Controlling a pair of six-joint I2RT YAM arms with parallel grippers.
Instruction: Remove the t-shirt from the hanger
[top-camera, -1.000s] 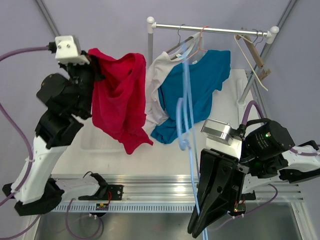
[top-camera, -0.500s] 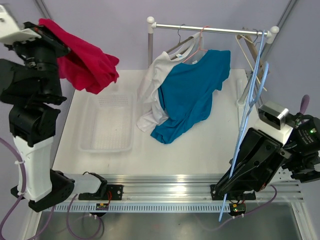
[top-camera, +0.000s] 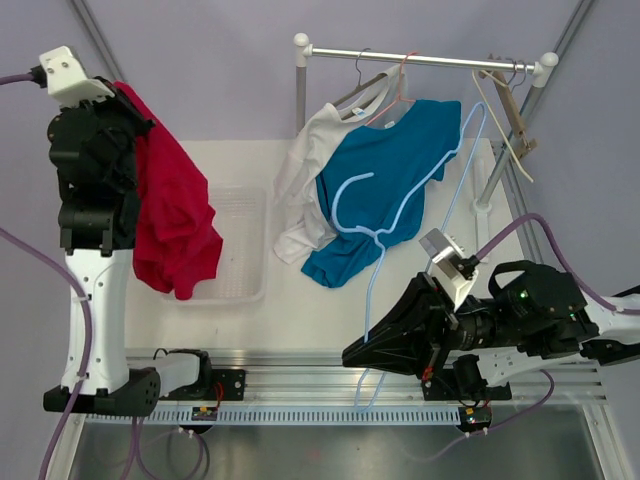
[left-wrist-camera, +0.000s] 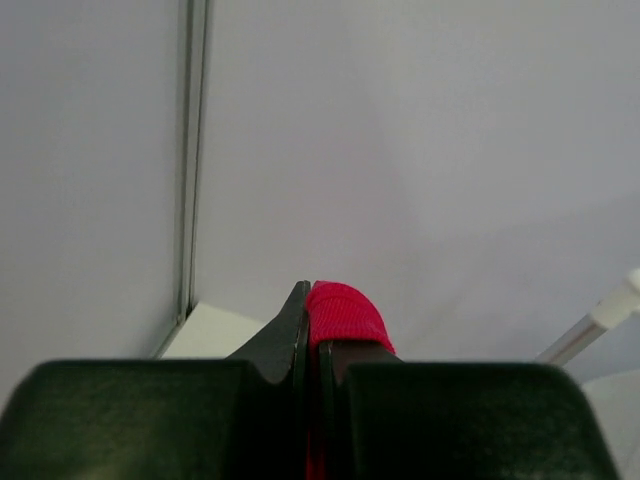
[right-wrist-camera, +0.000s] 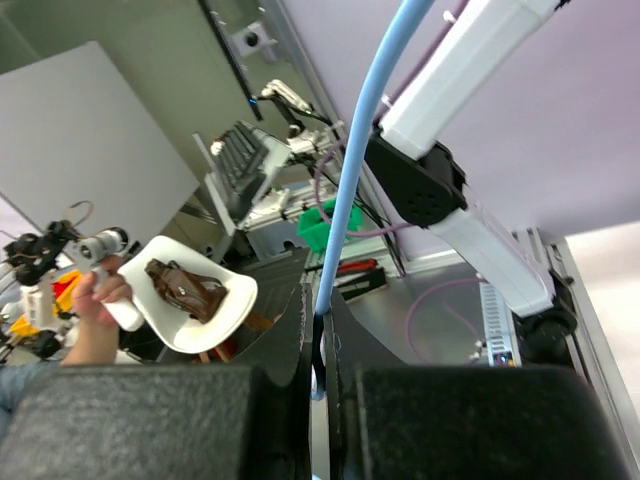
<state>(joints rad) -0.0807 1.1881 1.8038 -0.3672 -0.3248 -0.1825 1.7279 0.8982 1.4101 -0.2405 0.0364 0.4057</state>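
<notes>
The red t-shirt (top-camera: 170, 215) is off its hanger and hangs from my left gripper (top-camera: 122, 98), which is raised high at the far left and shut on a fold of it. The cloth dangles over the left rim of the clear basket (top-camera: 235, 245). The left wrist view shows red cloth (left-wrist-camera: 345, 312) pinched between the jaws of the left gripper (left-wrist-camera: 312, 300). My right gripper (top-camera: 352, 355), high at the front centre, is shut on the bare light-blue hanger (top-camera: 370, 300), which slants up towards the rail. The right wrist view shows the hanger's bar (right-wrist-camera: 365, 130) clamped in the right gripper (right-wrist-camera: 320, 335).
A clothes rail (top-camera: 420, 60) at the back carries a teal t-shirt (top-camera: 385, 180) and a white shirt (top-camera: 310, 150) on hangers, with wooden hangers (top-camera: 505, 110) at its right end. The arms' metal mounting rail (top-camera: 300, 385) runs along the table's near edge.
My left arm has swung the red shirt sideways, so it hangs over the basket's edge. My right arm has swung the blue hanger from the right side to the front centre.
</notes>
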